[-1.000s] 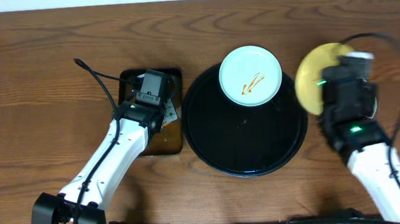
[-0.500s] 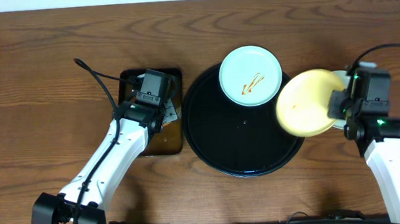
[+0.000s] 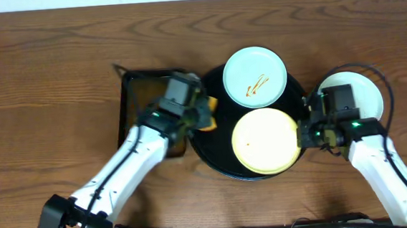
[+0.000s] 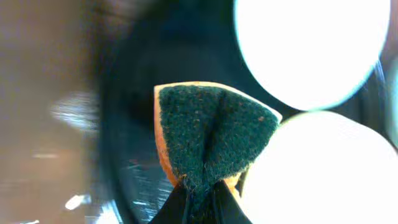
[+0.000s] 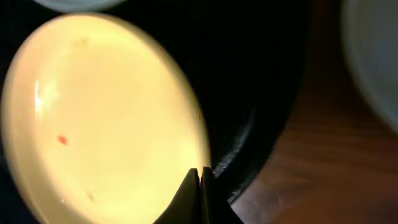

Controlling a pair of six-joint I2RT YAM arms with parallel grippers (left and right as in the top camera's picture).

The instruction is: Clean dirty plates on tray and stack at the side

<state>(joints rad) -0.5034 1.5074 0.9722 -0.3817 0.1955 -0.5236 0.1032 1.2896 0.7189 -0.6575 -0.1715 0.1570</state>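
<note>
Tabletop [image 3: 42, 68]: right gripper [image 5: 200, 177] pinches yellow plate [image 3: 265, 140] rim, on tray [image 3: 221, 159]; left gripper [image 4: 199, 193] clamps sponge [image 4: 211, 134].

– How is the light from overhead?

– Soft and even on the table [image 3: 42, 68]. Shadows are weak. The glossy tray [image 3: 217, 156] gives only a faint reflection at its lower rim, and everything but the moving left gripper is sharp.

– And the left wrist view?

– The plates [image 4: 311, 50] on the tray are burnt out to pure white. The sponge [image 4: 211, 134] is in focus, but left of the tray all is smeared, with small glare spots.

– The right wrist?

– Dim. The tray is almost black, the yellow plate [image 5: 106, 118] glows softly, and the pale plate [image 5: 373, 56] right of the tray is blurred.
</note>
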